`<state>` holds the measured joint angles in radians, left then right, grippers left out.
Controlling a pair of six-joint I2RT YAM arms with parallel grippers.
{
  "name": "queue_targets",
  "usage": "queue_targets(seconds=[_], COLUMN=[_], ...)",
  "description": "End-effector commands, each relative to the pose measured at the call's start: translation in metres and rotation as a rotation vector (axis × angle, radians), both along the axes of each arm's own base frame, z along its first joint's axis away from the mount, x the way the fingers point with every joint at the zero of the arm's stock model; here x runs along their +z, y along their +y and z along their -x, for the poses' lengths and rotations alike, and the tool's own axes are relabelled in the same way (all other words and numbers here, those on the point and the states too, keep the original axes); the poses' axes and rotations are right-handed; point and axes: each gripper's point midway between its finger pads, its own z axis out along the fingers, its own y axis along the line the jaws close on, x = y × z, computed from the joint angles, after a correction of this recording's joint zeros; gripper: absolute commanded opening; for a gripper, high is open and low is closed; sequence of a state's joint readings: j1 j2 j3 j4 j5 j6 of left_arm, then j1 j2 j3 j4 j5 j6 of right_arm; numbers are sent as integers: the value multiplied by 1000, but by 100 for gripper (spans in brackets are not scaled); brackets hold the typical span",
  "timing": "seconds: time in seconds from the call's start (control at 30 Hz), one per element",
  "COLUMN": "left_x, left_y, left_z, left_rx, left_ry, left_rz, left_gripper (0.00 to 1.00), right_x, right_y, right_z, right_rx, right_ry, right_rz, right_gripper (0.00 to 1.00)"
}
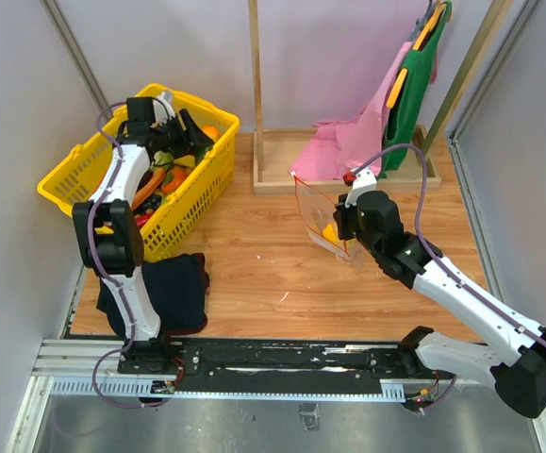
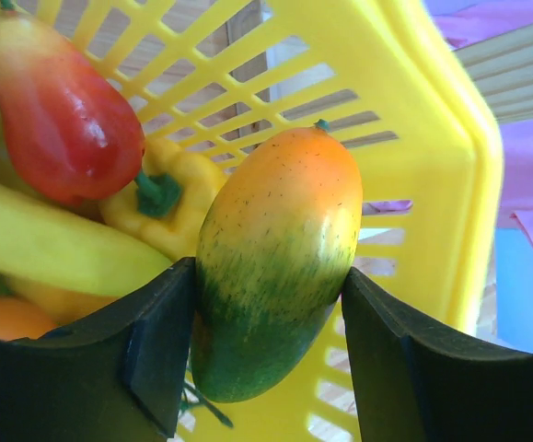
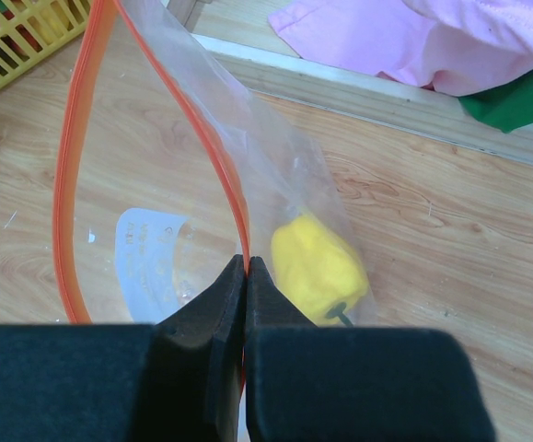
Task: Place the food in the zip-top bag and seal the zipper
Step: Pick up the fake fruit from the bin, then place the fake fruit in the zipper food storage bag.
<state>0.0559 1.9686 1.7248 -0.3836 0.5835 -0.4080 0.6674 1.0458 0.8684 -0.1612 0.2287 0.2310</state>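
Top external, left arm: the left gripper [image 1: 173, 132] reaches down into the yellow basket [image 1: 74, 179], because the loose toy food is heaped there.
Top external, right arm: the right gripper [image 1: 345, 229] holds the clear bag [image 1: 315, 200] standing on the wooden table [image 1: 254, 269], well apart from the basket, probably so that its mouth is ready for loading.
Top external, background: a pink cloth [image 1: 348, 142] lies behind the bag and is no part of the job.
Left wrist, jaws: they pinch a toy mango [image 2: 280, 221] across its narrow width, both fingers [image 2: 156, 341] touching its green lower half.
Left wrist, neighbours: a red pear-shaped fruit [image 2: 63, 110] and a yellow pepper [image 2: 169, 207] lie just beside the mango; whether it is clear of the pile I cannot tell.
Right wrist, jaws: they are pressed together on the orange zipper [image 3: 213, 147], pinching one lip while the other bows away, so the mouth gapes.
Right wrist, contents: one yellow piece [image 3: 317, 267] lies at the bottom of the bag.
Step in hand: judging by this, the mango goes to the bag next, and the zipper is not yet sealed.
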Motion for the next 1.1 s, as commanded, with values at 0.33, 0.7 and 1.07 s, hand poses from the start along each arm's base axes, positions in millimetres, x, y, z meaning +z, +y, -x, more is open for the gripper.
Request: queue_targets(seconds=[0.33, 0.7, 1.07], left_x=[107, 160, 161], left_y=[46, 21, -46], left_z=[62, 128, 190], left_rx=[285, 244, 80], left_ry=[-171, -268, -263], left_rz=[-160, -32, 84], left_gripper=[26, 24, 24], right_x=[17, 23, 25], right_y=[6, 11, 16], right_z=[-2, -1, 2], right_rx=[23, 39, 56], right_ry=[-15, -13, -8], right_rz=[-46, -76, -100], right_gripper=[1, 1, 1])
